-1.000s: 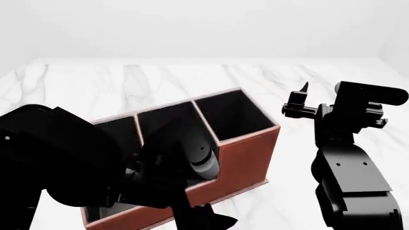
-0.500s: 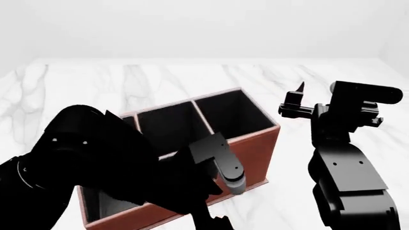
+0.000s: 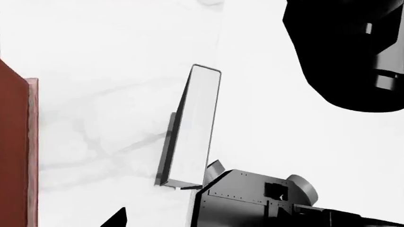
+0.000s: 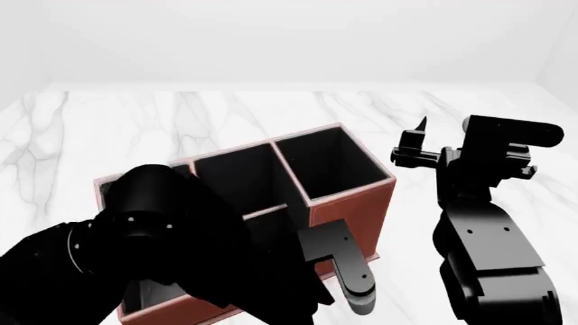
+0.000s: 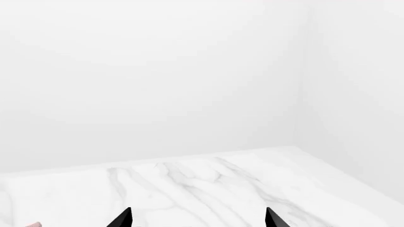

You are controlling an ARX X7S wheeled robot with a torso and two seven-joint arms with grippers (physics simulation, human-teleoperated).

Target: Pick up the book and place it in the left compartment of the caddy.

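The book shows only in the left wrist view. It stands upright on the white marble table with its white page edges toward the camera. My left gripper is open and empty, just short of the book. One dark fingertip shows; the other is lost against my dark base. The reddish-brown caddy sits mid-table, and its wall also shows in the left wrist view. Its left compartment is mostly hidden by my left arm. My right gripper is open and empty, raised to the right of the caddy.
My own base is close beside the book in the left wrist view. My left arm blocks the caddy's front and the table near me. The right wrist view shows bare marble table and a white wall.
My left arm has swung down and to the right across the front of the caddy, uncovering the middle sections. My right arm has barely moved.
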